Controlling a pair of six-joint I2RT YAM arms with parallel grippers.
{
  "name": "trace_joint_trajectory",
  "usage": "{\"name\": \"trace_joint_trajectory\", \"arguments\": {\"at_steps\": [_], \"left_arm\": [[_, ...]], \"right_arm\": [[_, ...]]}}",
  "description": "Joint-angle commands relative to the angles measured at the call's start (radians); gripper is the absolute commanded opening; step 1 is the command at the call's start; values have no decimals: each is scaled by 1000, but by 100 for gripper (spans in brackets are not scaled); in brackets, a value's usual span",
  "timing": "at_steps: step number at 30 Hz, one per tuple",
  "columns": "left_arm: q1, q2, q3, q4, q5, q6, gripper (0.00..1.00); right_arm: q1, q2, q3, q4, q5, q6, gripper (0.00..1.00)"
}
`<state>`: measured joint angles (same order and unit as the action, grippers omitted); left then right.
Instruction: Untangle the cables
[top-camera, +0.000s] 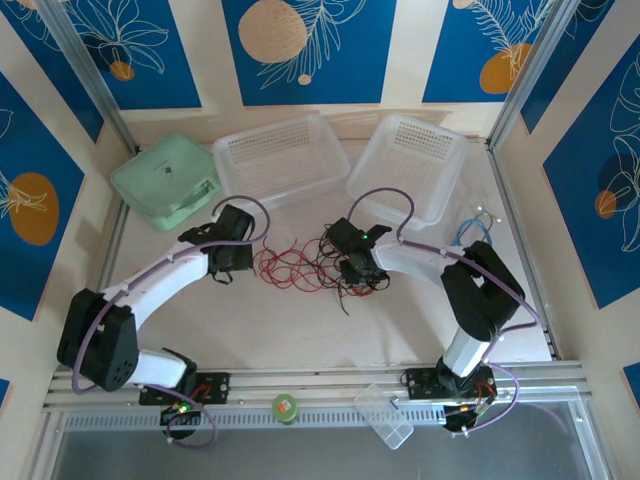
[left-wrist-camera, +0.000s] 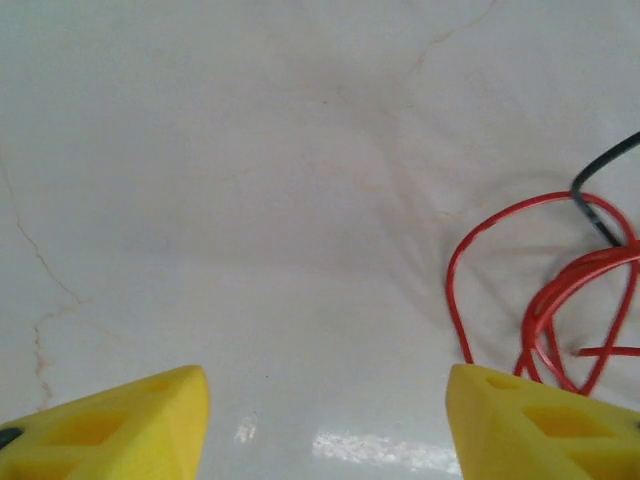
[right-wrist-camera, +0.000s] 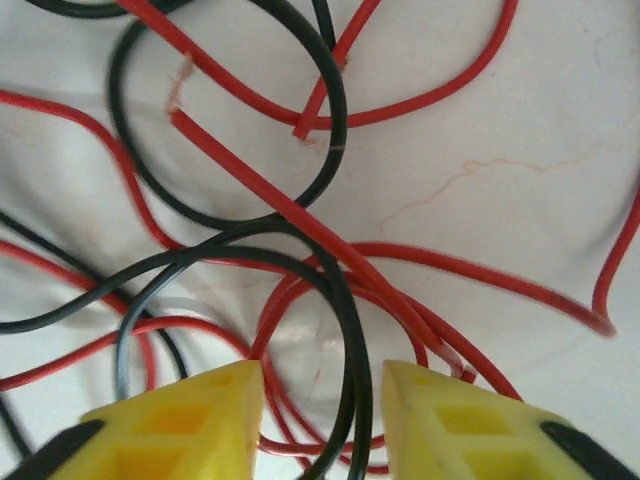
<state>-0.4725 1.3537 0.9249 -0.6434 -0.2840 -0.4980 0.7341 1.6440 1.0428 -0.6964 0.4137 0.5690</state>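
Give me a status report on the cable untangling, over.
Right gripper open, low over the cables, black strand between the jaws. Left gripper open at their edge. Red and black tangled together. Nothing lying on them.

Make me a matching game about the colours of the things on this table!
Things:
1. cables
2. box at the far left
3. left basket
4. fingers of the left end effector

Colours:
A. yellow
B. red and black
C. pale green
D. see-through white

Pairs: 1-B, 2-C, 3-D, 4-A
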Motion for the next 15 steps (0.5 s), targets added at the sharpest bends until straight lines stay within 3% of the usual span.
{"name": "trace_joint_trajectory", "arguments": {"at_steps": [1, 5, 11, 15], "left_arm": [[-38, -12, 42, -21, 114, 14, 70], [-153, 65, 106, 5, 171, -8, 69], [-298, 280, 240, 72, 259, -67, 69], [-354, 421, 316, 87, 283, -108, 70]], "right_arm": [[-3, -82, -19, 29, -49, -3, 47], [-50, -146, -37, 28, -119, 63, 57], [-177, -186, -95, 59, -301, 212, 61], [-187, -179, -126, 97, -341, 261, 63]]}}
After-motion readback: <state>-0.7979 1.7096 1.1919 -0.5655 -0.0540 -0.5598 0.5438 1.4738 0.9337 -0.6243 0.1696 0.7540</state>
